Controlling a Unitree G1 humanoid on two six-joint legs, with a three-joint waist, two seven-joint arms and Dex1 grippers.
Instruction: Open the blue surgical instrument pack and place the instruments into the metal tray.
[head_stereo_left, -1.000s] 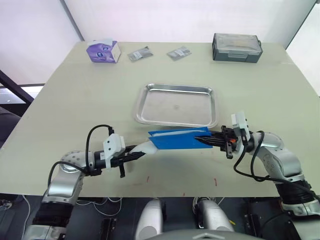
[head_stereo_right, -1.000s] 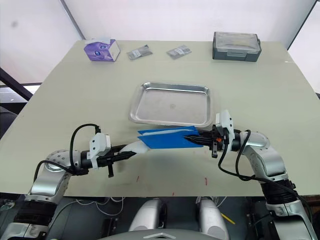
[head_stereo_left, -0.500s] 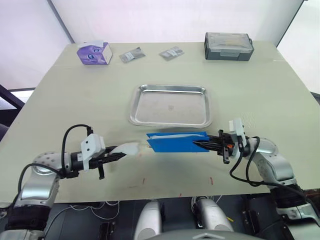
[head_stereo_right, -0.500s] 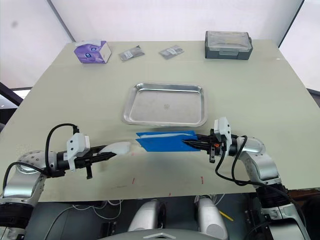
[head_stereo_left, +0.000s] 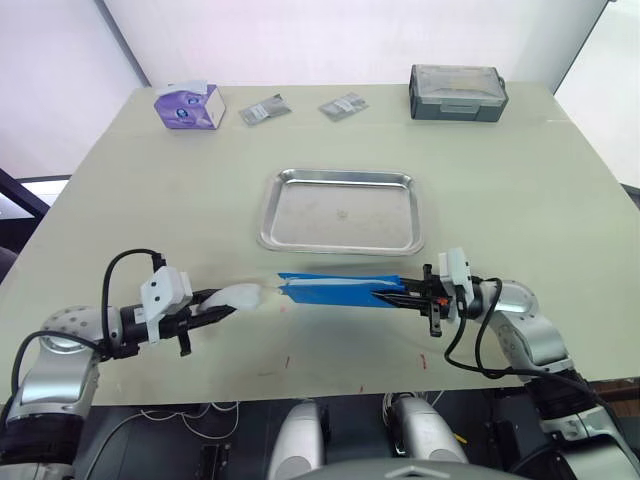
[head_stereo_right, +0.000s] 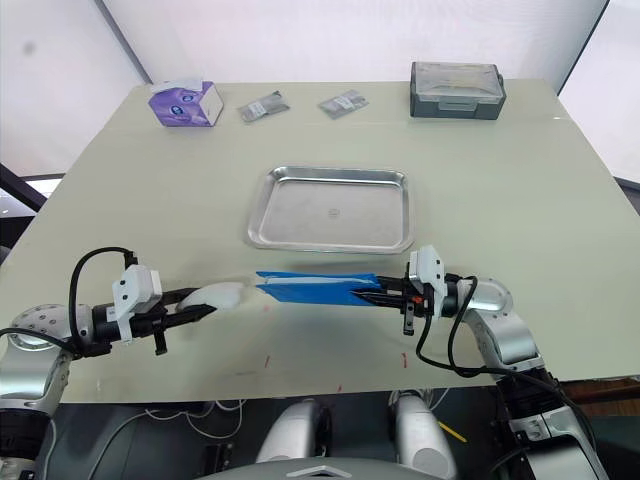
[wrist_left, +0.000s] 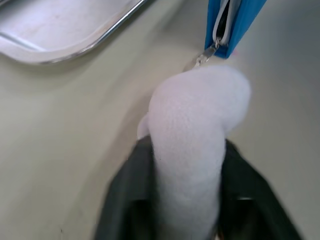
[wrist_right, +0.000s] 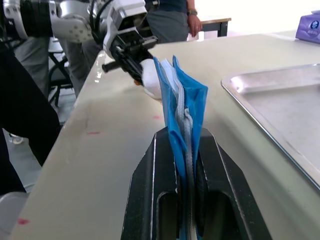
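The soft blue pack (head_stereo_left: 335, 290) (edge-up) is clamped in right fingers (wrist_right: 215, 195); left fingers (wrist_left: 125, 195) pinch a white pad (wrist_left: 192, 145).

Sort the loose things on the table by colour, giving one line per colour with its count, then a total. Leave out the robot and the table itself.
Blue: 1, the blue surgical instrument pack
Silver: 1, the metal tray
Purple: 1, the tissue box
Dark grey: 1, the lidded plastic box
Grey-clear: 2, the small packets
White: 1, the soft wad by the pack
Total: 7
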